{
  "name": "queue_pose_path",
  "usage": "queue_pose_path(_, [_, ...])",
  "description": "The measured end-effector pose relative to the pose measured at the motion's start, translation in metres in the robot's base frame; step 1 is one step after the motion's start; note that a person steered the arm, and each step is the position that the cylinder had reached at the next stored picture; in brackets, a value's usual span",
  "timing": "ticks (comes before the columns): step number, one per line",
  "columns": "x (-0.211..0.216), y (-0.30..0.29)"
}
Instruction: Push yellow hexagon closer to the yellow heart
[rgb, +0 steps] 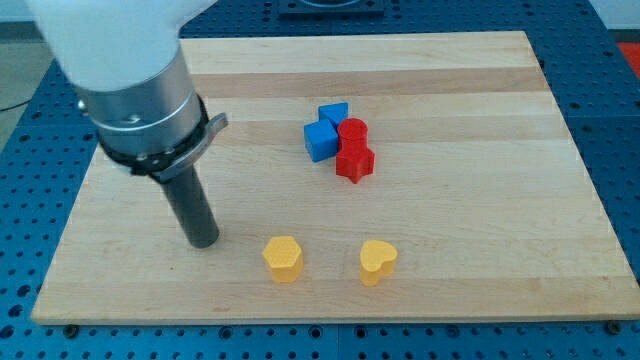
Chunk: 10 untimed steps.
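Observation:
The yellow hexagon (283, 258) lies near the view's bottom, left of centre. The yellow heart (378, 261) lies to its right, about a block's width and a half away, at the same height. My tip (203, 241) rests on the board to the left of the hexagon and a little higher, with a clear gap between them. The dark rod rises from the tip to the large grey and white arm end at the view's upper left.
A tight cluster sits above centre: two blue blocks (321, 141) (334, 115), a red cylinder (352, 132) and a red star-like block (355, 161). The wooden board (480, 220) ends close below the yellow blocks, with a blue perforated table around it.

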<state>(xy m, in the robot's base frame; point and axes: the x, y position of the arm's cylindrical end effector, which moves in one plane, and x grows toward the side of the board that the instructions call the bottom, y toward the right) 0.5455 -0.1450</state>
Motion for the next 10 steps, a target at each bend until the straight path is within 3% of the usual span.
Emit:
queue_pose_path(2, [0.007,0.046])
queue_pose_path(6, [0.044,0.060])
queue_pose_path(10, [-0.011,0.072])
